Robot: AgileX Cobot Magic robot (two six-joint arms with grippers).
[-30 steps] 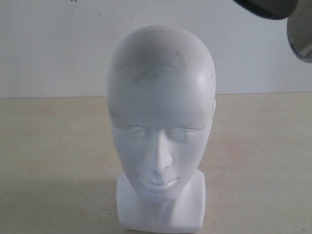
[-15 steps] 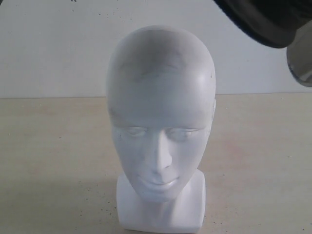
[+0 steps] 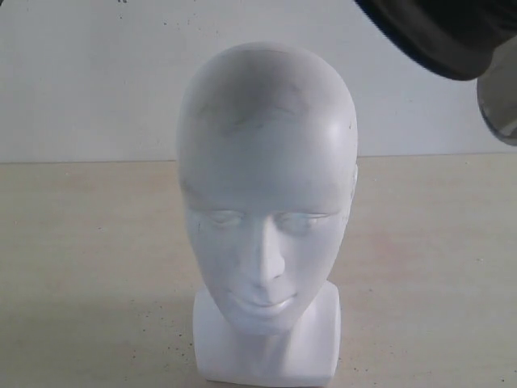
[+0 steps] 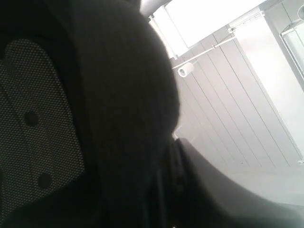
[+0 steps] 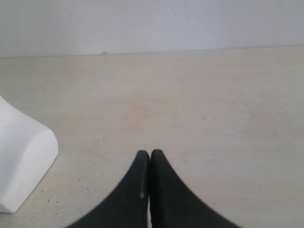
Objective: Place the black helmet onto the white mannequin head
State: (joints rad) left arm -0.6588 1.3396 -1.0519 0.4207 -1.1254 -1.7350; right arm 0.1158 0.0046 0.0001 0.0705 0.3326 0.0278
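The white head [image 3: 266,202] stands upright on the table [image 3: 81,259], with its face to the front. The black helmet [image 3: 440,32] is up in the air, higher than the head and off to the head's right in the exterior view. It does not touch the head. Its smoky visor [image 3: 501,89] hangs just under it, also clear of the head. The left wrist camera is right up against the helmet's dark inside, where a dotted mesh pad [image 4: 33,128] shows. I cannot tell if the left gripper is gripping the helmet. The right gripper [image 5: 150,159] is low over the table near the head's neck block [image 5: 23,161], its two tips pressed together with nothing between them
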